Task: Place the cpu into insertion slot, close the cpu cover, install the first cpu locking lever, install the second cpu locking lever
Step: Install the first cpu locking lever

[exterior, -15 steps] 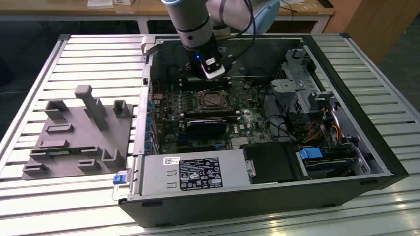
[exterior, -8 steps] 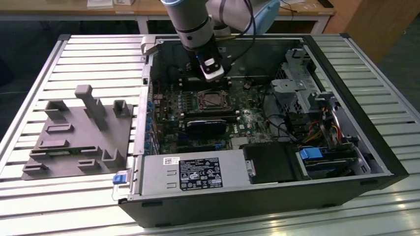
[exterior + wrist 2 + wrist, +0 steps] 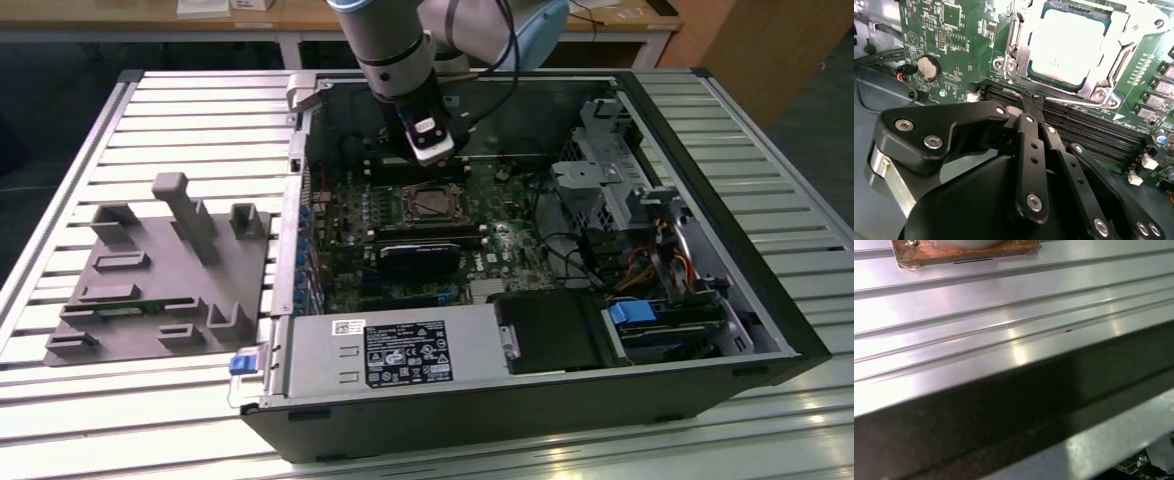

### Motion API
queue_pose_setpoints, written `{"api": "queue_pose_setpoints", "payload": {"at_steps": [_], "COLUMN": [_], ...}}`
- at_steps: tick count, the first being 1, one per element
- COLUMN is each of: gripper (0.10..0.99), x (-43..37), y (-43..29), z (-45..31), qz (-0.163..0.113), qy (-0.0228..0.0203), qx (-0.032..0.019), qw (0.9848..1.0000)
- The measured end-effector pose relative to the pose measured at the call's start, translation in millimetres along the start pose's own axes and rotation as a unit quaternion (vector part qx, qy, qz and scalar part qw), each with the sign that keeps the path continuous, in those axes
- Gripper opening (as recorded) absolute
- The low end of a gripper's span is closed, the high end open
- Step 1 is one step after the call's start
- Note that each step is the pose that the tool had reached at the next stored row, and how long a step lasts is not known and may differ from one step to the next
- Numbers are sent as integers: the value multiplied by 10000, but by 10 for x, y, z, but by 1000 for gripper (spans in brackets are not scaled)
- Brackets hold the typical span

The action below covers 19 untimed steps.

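Already seated: chip in its socket, gripper close by

Open black computer case [image 3: 787,330] lying on the ribbed silvery metal surface [image 3: 134,420]. Grey robot arm [image 3: 387,40] reaching down into it over the green motherboard [image 3: 964,30].

Small flat square cpu [image 3: 1066,45], dull silver-grey top, lying in the square black insertion slot [image 3: 430,203]. Thin silvery metal cpu cover [image 3: 1124,25] down over the chip, with the chip's top showing through the square window. Locking levers: position not clear enough to tell.

Black gripper [image 3: 1031,100] low and just beside the socket, tips over the long black memory slots [image 3: 1089,130]. Fingers [image 3: 1026,150] clenched, tips drawn together, nothing seen between them.

Round silver coin cell [image 3: 929,67] well apart from the socket, on the same board. Grey moulded fixture block [image 3: 160,280] on the surface beside the case, at the exterior view's left.
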<state>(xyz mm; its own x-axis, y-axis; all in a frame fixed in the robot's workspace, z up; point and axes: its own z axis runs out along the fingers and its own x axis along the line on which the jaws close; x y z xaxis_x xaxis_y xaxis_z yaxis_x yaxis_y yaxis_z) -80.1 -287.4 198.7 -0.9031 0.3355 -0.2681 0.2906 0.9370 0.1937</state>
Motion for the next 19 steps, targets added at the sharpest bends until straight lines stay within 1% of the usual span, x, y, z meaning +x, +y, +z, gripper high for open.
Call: {"api": "queue_pose_setpoints", "payload": {"at_steps": [4,6,14,19], "gripper": [102,102,102,102], "x": [3,4,13,9], "y": [-2,-3,-8,-4], "z": [8,13,44,62], "qz": [105,162,286,317], "qy": [-31,-42,-67,-78], "qx": [55,73,108,126], "qw": [9999,9998,9995,9994]}}
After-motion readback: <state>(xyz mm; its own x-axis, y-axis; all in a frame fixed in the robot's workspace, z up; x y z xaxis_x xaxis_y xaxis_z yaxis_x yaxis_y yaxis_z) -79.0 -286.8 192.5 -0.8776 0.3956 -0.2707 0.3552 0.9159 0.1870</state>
